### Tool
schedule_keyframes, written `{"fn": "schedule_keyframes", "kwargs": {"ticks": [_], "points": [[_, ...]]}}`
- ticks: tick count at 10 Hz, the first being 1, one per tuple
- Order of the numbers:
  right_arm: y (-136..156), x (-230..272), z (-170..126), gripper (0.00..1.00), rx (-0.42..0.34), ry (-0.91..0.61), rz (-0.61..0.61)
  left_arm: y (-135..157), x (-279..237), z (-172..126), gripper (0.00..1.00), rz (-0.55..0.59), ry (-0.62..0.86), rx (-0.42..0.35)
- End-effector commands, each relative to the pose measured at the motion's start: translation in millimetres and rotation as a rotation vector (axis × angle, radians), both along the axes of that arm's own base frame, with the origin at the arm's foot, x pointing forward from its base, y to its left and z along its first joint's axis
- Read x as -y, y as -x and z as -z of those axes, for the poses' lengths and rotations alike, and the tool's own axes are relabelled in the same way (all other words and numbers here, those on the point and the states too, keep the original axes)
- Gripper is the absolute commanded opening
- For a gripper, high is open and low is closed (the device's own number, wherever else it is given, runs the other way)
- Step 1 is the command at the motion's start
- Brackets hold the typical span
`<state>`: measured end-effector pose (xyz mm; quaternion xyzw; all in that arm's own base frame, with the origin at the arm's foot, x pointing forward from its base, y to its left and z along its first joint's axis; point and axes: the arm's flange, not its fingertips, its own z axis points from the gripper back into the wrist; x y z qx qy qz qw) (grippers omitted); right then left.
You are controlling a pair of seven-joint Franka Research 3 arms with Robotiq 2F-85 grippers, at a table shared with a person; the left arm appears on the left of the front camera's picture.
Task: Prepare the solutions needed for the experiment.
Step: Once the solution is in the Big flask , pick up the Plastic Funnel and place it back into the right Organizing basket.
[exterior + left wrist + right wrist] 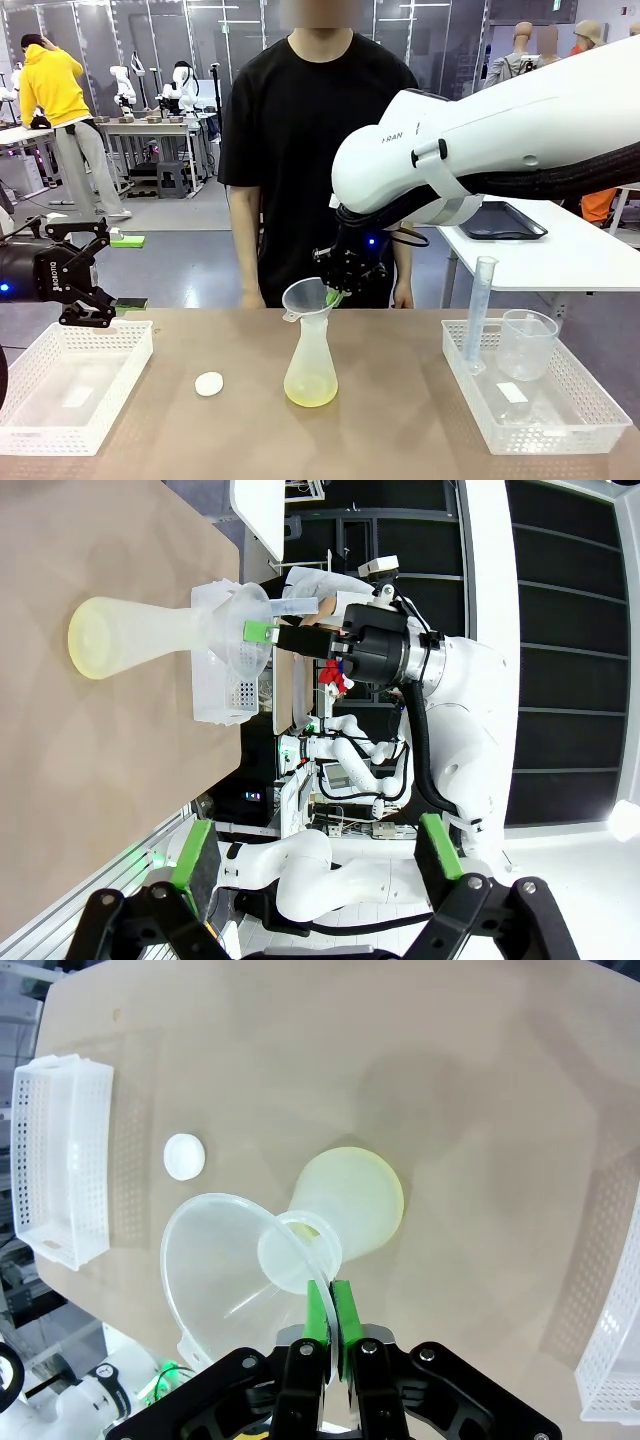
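Right gripper (328,1296) clamps, jaws nearly closed, on a translucent plastic funnel (225,1260) at its rim. Just below the jaws, pale yellow-green solution (311,393) lies in a clear conical flask (309,352). Left gripper (317,855) is spread wide and empty. The funnel's spout is hard to make out.

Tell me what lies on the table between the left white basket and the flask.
A small white disc, alone on bare tabletop; the front view shows it.
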<state>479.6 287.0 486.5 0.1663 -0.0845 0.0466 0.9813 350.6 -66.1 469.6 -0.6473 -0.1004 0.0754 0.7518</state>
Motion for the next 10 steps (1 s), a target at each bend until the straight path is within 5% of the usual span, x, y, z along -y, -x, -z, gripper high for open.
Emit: {"fn": "schedule_keyframes", "kwargs": {"ticks": [1, 10], "points": [[5, 11, -1, 0.0, 0.006, -0.075, -0.015, 0, 2, -3, 1.0, -0.002, 0.02, -0.004], [7, 44, -52, 0.01, 0.097, -0.168, 0.015, 0, 2, -3, 1.0, -0.002, 0.02, -0.004]]}}
